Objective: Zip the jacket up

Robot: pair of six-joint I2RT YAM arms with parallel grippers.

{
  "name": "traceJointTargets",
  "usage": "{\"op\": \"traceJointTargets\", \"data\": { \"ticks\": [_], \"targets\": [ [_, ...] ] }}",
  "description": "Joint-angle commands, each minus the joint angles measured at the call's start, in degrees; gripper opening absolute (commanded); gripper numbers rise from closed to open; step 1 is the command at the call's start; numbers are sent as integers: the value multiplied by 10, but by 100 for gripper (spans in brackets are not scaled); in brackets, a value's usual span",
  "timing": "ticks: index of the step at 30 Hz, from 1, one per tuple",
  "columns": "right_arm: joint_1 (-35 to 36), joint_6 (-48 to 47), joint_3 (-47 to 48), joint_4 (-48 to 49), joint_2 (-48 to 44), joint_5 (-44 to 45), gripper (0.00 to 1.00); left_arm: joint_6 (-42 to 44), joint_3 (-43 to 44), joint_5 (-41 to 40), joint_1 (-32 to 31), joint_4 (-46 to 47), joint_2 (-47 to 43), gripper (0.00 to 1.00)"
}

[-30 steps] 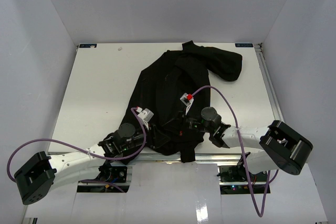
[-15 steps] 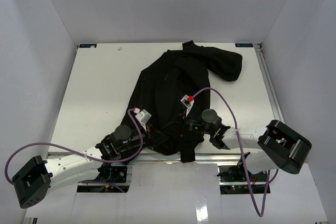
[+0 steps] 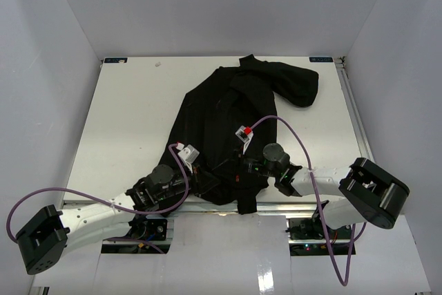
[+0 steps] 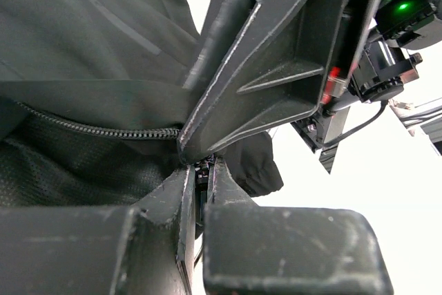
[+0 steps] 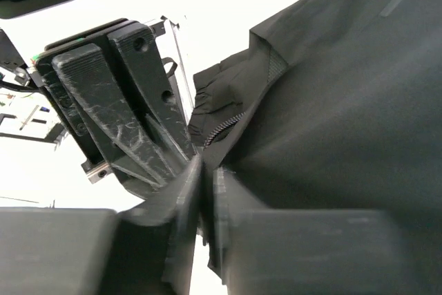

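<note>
Across the middle of the table [image 3: 124, 122], down to its near edge, the jacket [image 3: 221, 108] lay crumpled. My left end effector [image 4: 199, 170] was nearly closed, pinching fabric where the zipper [image 4: 103, 129] ended; right end effector [image 5: 206, 170] was narrow too, nipping the hem, far as I could see.

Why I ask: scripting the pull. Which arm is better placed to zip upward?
Probably right: zipper teeth run straight into the nearly shut right gripper, while the left gripper pinches the jacket just below, ready to anchor.
</note>
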Motion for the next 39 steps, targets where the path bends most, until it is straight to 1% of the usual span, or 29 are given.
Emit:
{"op": "traceJointTargets", "data": {
  "ticks": [1, 3, 7, 8, 14, 20, 22, 25, 26, 27, 28, 30, 32, 34, 36, 38, 39],
  "targets": [
    [3, -10, 25, 6, 22, -38, 9, 5, -3, 0, 3, 31, -12, 5],
    [3, -12, 32, 15, 26, -42, 8, 0, -3, -6, 3, 19, -18, 24],
    [2, -23, 38, 27, 13, -25, 8, -17, 1, -17, 3, -2, -26, 49],
    [2, -26, 40, 29, 7, -20, 8, -20, -1, -16, 3, -2, -28, 53],
    [2, -27, 39, 62, -5, -5, 8, -40, -12, 10, 3, 17, -29, 60],
    [2, -18, 12, 115, -15, 22, 8, -56, -15, 25, 3, 22, -26, 61],
    [3, -14, 4, 132, -16, 25, 8, -59, -19, 28, 3, 28, -26, 59],
    [3, -13, 2, 140, -13, 32, 8, -60, -25, 30, 3, 40, -22, 49],
    [3, -11, 0, 147, -11, 32, 8, -59, -26, 30, 3, 44, -20, 41],
    [3, -9, -1, 156, -9, 33, 8, -59, -26, 31, 3, 46, -15, 31],
    [3, -7, -4, 164, -8, 35, 8, -60, -27, 32, 3, 51, -10, 26],
    [3, -3, -10, 183, -4, 39, 8, -60, -25, 32, 4, 54, 5, 23],
    [3, 1, -13, 200, 0, 44, 8, -62, -23, 34, 4, 61, 17, 23],
    [3, 5, -15, 220, 6, 45, 8, -64, -23, 36, 3, 69, 29, 26],
    [3, 11, -15, 240, 13, 43, 8, -66, -23, 37, 3, 80, 36, 32],
    [3, 12, -13, 243, 16, 43, 8, -66, -22, 36, 3, 81, 38, 41],
    [3, 12, -16, 246, 16, 44, 8, -66, -21, 32, 3, 73, 35, 44]
  ]
}}
